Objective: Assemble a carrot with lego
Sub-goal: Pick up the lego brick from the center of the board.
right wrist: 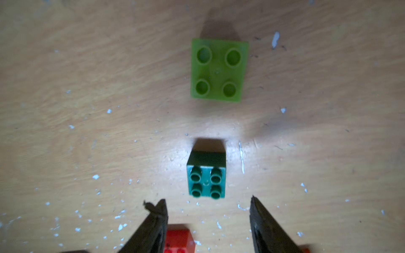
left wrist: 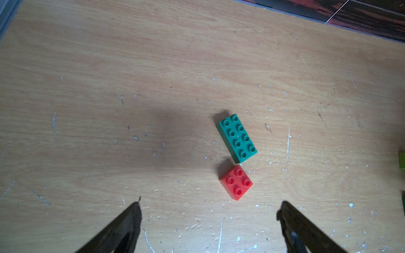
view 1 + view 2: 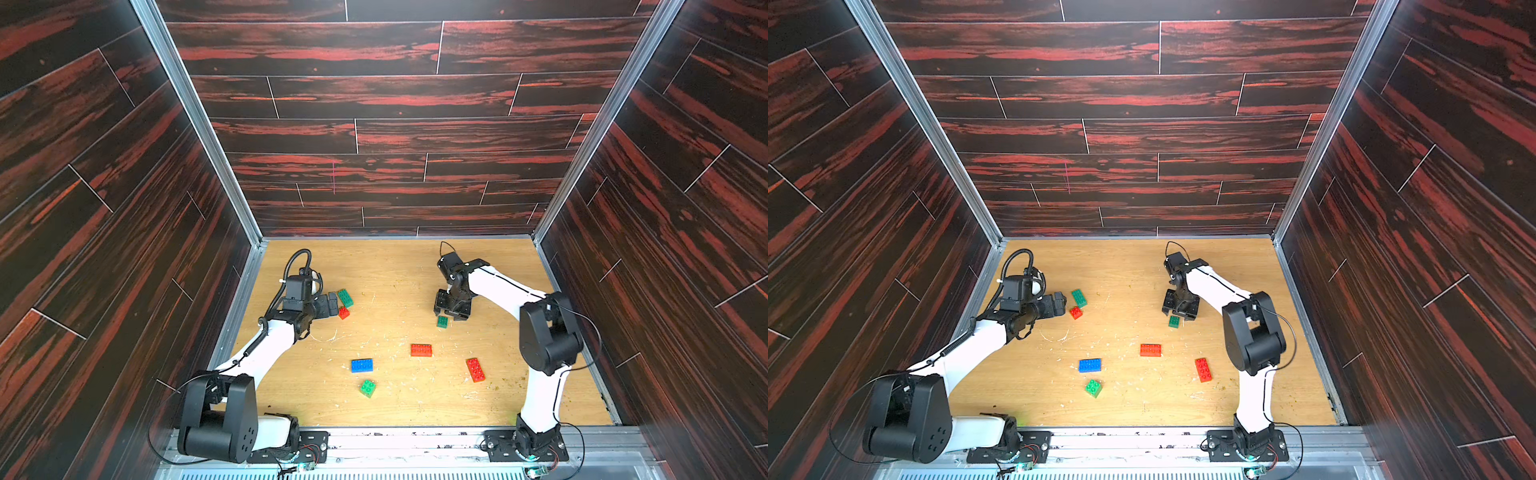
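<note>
Plywood tabletop [image 3: 395, 270]: we see right gripper [image 1: 207, 200] parted and empty, dark green brick [image 1: 207, 175] just ahead of its tips, lime brick [image 1: 219, 70] beyond; left gripper [image 2: 210, 200] spread wide, red square brick [image 2: 236, 183] just ahead.

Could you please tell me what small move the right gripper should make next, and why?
Probably ease the right gripper forward and down so its open jaws straddle the dark green square brick: it lies loose on the table just ahead of them, not yet between them.

two white arms [image 3: 266, 353] with black joints [image 3: 548, 332] and cables [image 3: 291, 266].
</note>
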Robot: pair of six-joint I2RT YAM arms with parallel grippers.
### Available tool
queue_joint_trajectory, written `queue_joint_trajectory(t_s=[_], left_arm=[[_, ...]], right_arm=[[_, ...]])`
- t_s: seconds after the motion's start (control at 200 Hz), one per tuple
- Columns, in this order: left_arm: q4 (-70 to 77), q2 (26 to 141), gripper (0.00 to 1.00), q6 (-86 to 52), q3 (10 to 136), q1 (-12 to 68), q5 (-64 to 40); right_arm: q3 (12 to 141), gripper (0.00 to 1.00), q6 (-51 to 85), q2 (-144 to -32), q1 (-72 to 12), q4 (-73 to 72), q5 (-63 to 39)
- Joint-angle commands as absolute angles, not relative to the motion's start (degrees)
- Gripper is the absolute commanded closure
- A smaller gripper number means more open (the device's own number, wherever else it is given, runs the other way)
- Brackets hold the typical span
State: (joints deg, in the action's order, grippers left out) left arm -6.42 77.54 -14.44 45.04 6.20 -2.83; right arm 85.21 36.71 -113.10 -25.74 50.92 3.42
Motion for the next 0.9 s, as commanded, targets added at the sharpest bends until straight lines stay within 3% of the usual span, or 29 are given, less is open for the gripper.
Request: queue_joint_trajectory(t_s=[0.0, 0.892], left_arm=[[-6.3, 77.2, 0.01, -14.5, 44.5, 6.4, -3.3], [-6.5, 78.2, 0.01, -14.2, 44.7, 6.5, -2.7]], right_arm=[[86.1, 0.4, 34.5, -116.0, -25.9, 51.7, 4.1], [85.8, 0.57, 34.7, -120.3, -27.4, 49.8, 7.5]])
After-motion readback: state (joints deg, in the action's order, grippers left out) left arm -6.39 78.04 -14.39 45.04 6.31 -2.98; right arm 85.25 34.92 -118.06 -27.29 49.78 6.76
